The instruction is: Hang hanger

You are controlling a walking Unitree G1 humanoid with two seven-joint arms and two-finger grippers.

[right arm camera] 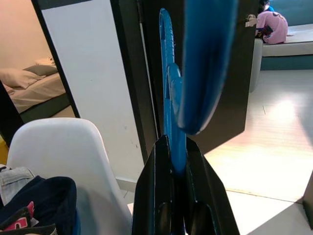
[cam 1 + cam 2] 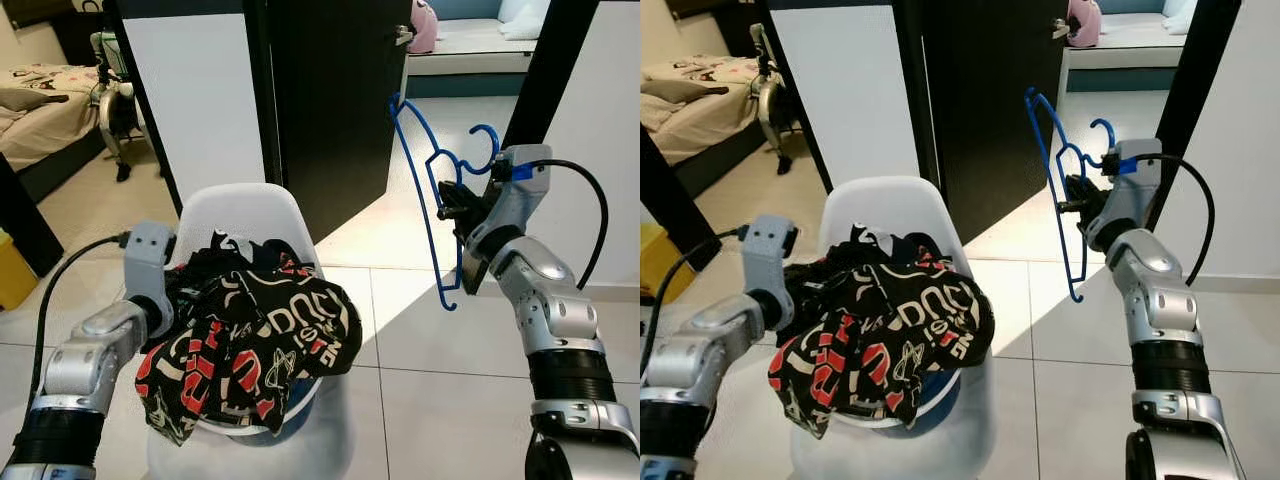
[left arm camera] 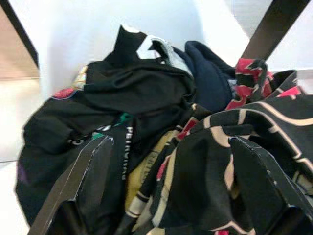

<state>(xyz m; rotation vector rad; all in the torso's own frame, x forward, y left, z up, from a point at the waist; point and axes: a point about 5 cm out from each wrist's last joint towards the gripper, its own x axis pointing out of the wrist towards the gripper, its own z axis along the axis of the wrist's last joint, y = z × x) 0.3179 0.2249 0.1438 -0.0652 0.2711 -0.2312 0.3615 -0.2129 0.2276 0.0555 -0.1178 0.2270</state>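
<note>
The right gripper (image 2: 452, 203) is raised at about two o'clock from the white chair (image 2: 240, 215), its jaws clamped tight on a blue hanger (image 2: 427, 215). In the right wrist view the two black fingers (image 1: 156, 196) press flat against the hanger's thin blue body (image 1: 168, 98), with no gap showing between them and the plastic. The hanger is held in the air on edge, its hook (image 2: 486, 140) curling up beside the wrist and its long lower end reaching down toward the tiled floor (image 2: 440, 350). It hangs just in front of the dark open door (image 2: 330, 100), apart from it.

The left gripper (image 3: 171, 196) sits at about nine o'clock of the chair, low against a heap of clothes (image 2: 250, 335) piled on the seat. Its jaws stand wide open, one finger (image 3: 93, 181) on each side of a fold of black, red and cream patterned cloth, and they press into the heap without closing on it.

At eleven o'clock, through the doorway, a bed (image 2: 40, 110) stands in another room. At one o'clock, well beyond the door, a person in pink (image 1: 274, 27) sits on a low bench.
</note>
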